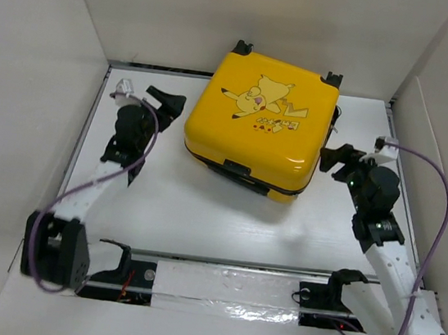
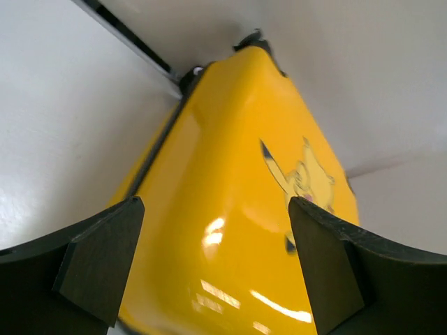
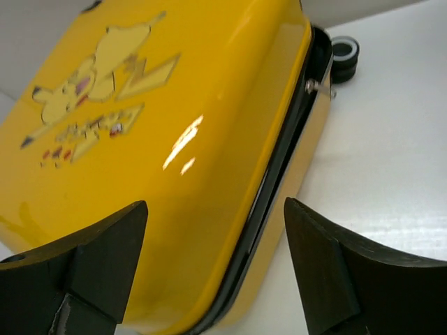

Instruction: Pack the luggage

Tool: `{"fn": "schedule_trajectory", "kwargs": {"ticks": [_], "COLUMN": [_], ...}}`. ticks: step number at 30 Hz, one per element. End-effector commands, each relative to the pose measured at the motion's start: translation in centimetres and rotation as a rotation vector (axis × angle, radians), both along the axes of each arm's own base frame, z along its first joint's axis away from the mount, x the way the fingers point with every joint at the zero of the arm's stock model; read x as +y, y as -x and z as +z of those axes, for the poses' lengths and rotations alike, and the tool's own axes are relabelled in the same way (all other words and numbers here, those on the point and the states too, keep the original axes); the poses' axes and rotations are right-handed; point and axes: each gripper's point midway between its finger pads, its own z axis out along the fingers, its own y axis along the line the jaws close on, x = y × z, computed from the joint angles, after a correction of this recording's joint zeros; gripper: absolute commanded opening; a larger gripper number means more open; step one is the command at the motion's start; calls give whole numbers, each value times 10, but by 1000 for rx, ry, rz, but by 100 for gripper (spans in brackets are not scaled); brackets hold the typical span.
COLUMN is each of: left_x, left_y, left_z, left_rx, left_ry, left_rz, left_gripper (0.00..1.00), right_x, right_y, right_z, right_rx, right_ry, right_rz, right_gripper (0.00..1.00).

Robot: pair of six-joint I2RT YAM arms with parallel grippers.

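Scene: the luggage (image 1: pixel 258 127), lid down and lying flat with its cartoon print up, rests toward the far middle of the white table (image 1: pixel 201 214), wheels to the back wall.
Left side: my left gripper (image 1: pixel 169 102) hangs just beside the yellow shell, jaws spread wide, pinching nothing.
Right side: my right gripper (image 1: pixel 332 161) hovers near the shell's right edge, jaws spread wide, likewise empty.

No legible txt anywhere; lettering (image 1: pixel 277 125) under cartoon (image 1: pixel 259 98) on luggage (image 1: pixel 235 143) too small to read.
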Motion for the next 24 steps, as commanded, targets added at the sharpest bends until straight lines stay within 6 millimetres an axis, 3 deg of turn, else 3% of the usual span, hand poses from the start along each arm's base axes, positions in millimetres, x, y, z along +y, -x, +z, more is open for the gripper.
{"fn": "schedule_trajectory", "kwargs": {"ticks": [1,2,3,4,5,6,7,8,9,10,11,12,13,14,16,17,18,19,20,21,22,23,24], "left_x": [-10,-14,-16,-20,-21,-22,-21,-23,-23,-22,-27,-35,-37,-45,-65,-70,-83,-87,-106,-115,-124,-131,-145], "left_y": [-65,-80,-104,-118,-140,-166,-178,-190,-204,-211,-218,-225,-229,-234,-226,-230,-214,-210,-203,-189,-180,-170,-150], "left_z": [-14,-22,14,2,-46,-13,-23,-62,-46,-52,-81,-66,-71,-91,-93,-81,-90,-83,-66,-74,-70,-45,-63], "left_rx": [84,123,61,120,234,180,214,294,252,265,319,286,295,317,324,238,253,242,162,180,167,84,130], "left_ry": [41,34,26,0,-54,-80,-102,-116,-116,-107,-90,-43,-7,36,168,190,236,292,294,320,339,368,407], "left_rz": [-123,-137,-160,-182,-195,-189,-191,-203,-225,-242,-269,-331,-362,-397,-508,-543,-611,-634,-691,-741,-773,-811,-833], "left_gripper": [82,80,78,75,73,71,70,70,69,69,70,70,71,72,74,75,76,77,78,79,79,79,79], "right_x": [-10,-15,-21,-37,-47,-57,-64,-74,-79,-78,-84,-86,-87,-78,-76,-59,-51,-48,-38,-34,-18,-5,3], "right_y": [-33,-42,-58,-69,-76,-88,-96,-102,-109,-118,-125,-129,-137,-141,-149,-150,-156,-157,-156,-159,-155,-152,-152], "right_z": [34,33,22,26,21,7,5,0,-4,-23,-24,-32,-51,-53,-57,-73,-65,-67,-77,-68,-70,-69,-77], "right_rx": [-52,-35,1,-6,8,40,36,42,46,94,101,122,168,178,160,196,151,156,183,126,134,136,154], "right_ry": [-27,-35,-39,-54,-70,-88,-113,-128,-141,-156,-166,-175,-199,-230,-279,-329,-340,-375,-410,-415,-459,-468,-474], "right_rz": [0,-16,-41,-87,-128,-164,-186,-201,-212,-213,-208,-203,-196,-129,-45,65,131,170,233,272,322,387,415], "right_gripper": [83,82,81,80,80,79,79,79,79,80,81,82,84,85,89,90,91,93,94,95,97,97,97]}}
